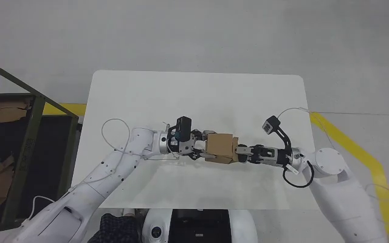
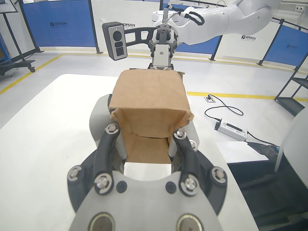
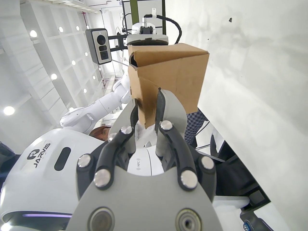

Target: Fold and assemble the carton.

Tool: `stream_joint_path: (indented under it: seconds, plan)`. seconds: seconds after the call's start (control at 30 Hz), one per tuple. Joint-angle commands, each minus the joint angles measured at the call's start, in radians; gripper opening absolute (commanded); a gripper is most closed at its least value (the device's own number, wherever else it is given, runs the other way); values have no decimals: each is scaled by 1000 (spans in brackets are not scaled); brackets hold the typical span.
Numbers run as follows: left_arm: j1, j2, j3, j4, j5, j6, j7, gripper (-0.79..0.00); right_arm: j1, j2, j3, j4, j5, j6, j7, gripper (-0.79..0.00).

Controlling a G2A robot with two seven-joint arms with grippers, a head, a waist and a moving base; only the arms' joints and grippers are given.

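Brown cardboard is forming the carton (image 1: 220, 147), which is sitting between the two arms over the near half of the white table (image 1: 194, 97); whether it is touching the tabletop is unclear. The left gripper (image 2: 146, 131) is holding one open end, its fingers spread wide and pressing against the outer side walls, with a ragged flap folding inward between them. The right gripper (image 3: 146, 111) is around a thin flap at the opposite end, its fingers nearly closed on the cardboard.

Left end effector (image 1: 200, 146), carton (image 1: 221, 147), right end effector (image 1: 239, 152)
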Motion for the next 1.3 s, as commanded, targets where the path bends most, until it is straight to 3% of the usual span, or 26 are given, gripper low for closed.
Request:
stream_joint_path:
  seconds: [0.0, 0.87, 0.97, 1.13, 1.27]
  plan:
    - [0, -1, 0, 0, 2, -3, 1, -431, 0, 0, -2, 2, -1, 3, -1, -677]
    - [-1, -9, -3, -1, 31, -8, -2, -434, 41, -8, -54, 22, -8, 15, -18, -742]
    - [-2, -10, -2, -2, 37, -5, -7, -434, 48, -10, -62, 24, -8, 15, -20, -720]
    - [-1, -12, -3, 3, 34, -7, -3, -431, 52, -10, -60, 27, -6, 12, -27, -551]
    - [0, -12, -7, 12, 28, -8, 3, -431, 35, -6, -38, 21, -1, 9, -26, -545]
